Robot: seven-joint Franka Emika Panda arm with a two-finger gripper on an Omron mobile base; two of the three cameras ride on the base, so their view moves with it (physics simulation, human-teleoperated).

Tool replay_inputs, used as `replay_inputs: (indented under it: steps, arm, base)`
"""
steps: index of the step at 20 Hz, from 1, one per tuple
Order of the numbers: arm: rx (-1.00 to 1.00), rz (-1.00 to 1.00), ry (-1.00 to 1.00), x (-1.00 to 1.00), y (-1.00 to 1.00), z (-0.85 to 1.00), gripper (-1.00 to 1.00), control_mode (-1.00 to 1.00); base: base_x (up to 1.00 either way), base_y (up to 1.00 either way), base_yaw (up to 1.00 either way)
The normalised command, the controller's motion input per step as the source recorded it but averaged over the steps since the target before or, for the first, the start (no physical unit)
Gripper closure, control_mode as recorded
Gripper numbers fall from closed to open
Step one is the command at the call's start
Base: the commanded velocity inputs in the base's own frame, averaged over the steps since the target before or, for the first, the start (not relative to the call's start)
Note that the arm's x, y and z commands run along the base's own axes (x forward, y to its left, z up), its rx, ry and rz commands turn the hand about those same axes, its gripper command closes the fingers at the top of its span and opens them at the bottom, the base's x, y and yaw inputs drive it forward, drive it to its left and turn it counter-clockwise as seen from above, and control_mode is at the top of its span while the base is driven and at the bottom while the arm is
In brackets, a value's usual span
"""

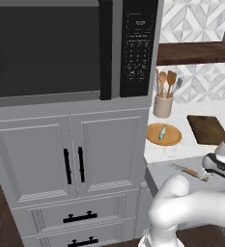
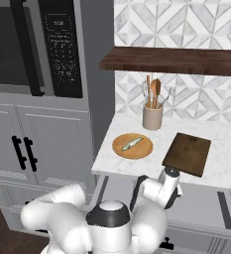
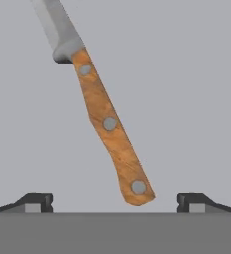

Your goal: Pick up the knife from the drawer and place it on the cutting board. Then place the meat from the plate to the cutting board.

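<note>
Gripper (image 3: pixel 115 202) spread wide, empty, above drawer (image 3: pixel 196 99). Knife (image 3: pixel 103 114) lay on drawer floor, long axis lower centre to upper left, handle end between fingertips.

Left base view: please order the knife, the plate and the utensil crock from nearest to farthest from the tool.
1. The knife, in the open drawer just left of the tool.
2. The plate, on the counter behind the knife.
3. The utensil crock, at the back by the wall.
</note>
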Motion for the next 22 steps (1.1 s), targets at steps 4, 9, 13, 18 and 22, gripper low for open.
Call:
replay_inputs:
  steps: [4, 9, 13, 18, 22]
  arm:
    - [0.0, 0.0, 0.0, 0.01, 0.0, -0.37, -1.0, -1.0]
    - [0.0, 0.0, 0.0, 0.01, 0.0, -0.38, -1.0, -1.0]
    - [0.0, 0.0, -0.01, 0.13, -0.02, -0.18, -1.0, -1.0]
    - [0.01, 0.0, -0.01, 0.21, -0.02, -0.08, -1.0, -1.0]
    - [0.0, 0.0, -0.03, 0.06, 0.01, -0.23, 1.0, -1.0]
  base:
    - [0.0, 0.0, 0.0]
    - [0.0, 0.0, 0.0]
    - [0.0, 0.0, 0.0]
    - [0.0, 0.0, 0.0]
    - [0.0, 0.0, 0.0]
